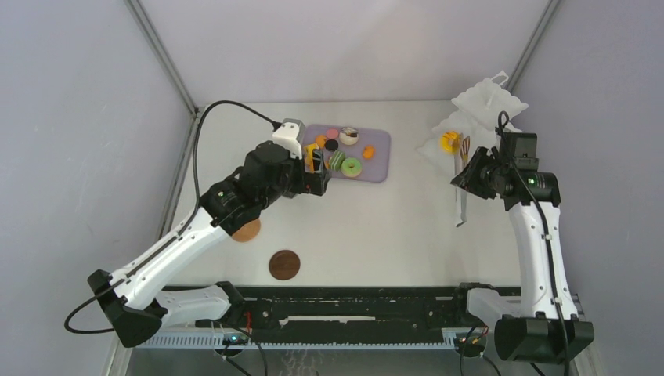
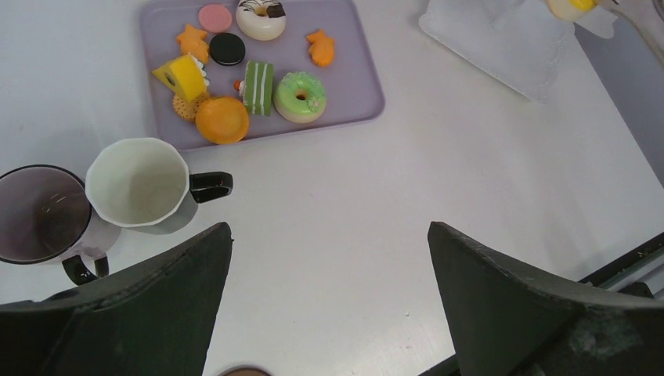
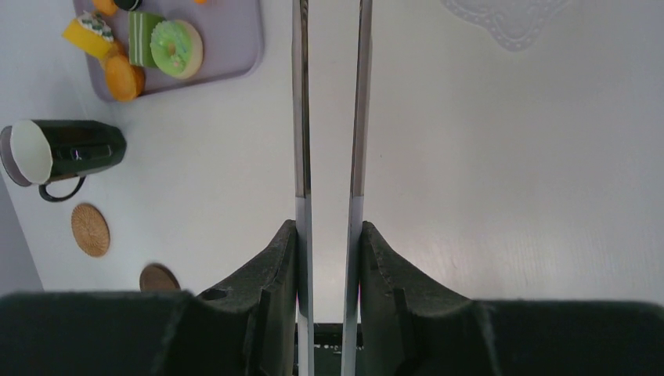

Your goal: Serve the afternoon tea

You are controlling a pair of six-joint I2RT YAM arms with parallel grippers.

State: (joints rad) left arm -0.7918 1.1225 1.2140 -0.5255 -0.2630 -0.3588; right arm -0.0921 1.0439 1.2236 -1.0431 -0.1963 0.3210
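Note:
My left gripper (image 2: 329,235) is open and empty, hovering over bare table near the tray; in the top view (image 1: 317,168) it sits at the tray's left edge. The dark mug with white inside (image 2: 141,184) and the mauve mug (image 2: 39,215) stand side by side to its left; my arm hides them from the top view. Doughnuts and macarons, such as a green doughnut (image 2: 300,96), lie on the tray. My right gripper (image 3: 329,235) is shut on the long white tongs (image 3: 301,117), near the white stand (image 1: 478,110); their tips hold a yellow doughnut (image 1: 449,141). Two brown coasters (image 1: 284,265) (image 1: 247,231) lie near the front left.
The lilac tray (image 1: 380,164) lies at the back centre. The tongs (image 1: 460,196) point toward the table's back. The black arm-base rail (image 1: 352,313) runs along the near edge. Grey walls close in the left, back and right.

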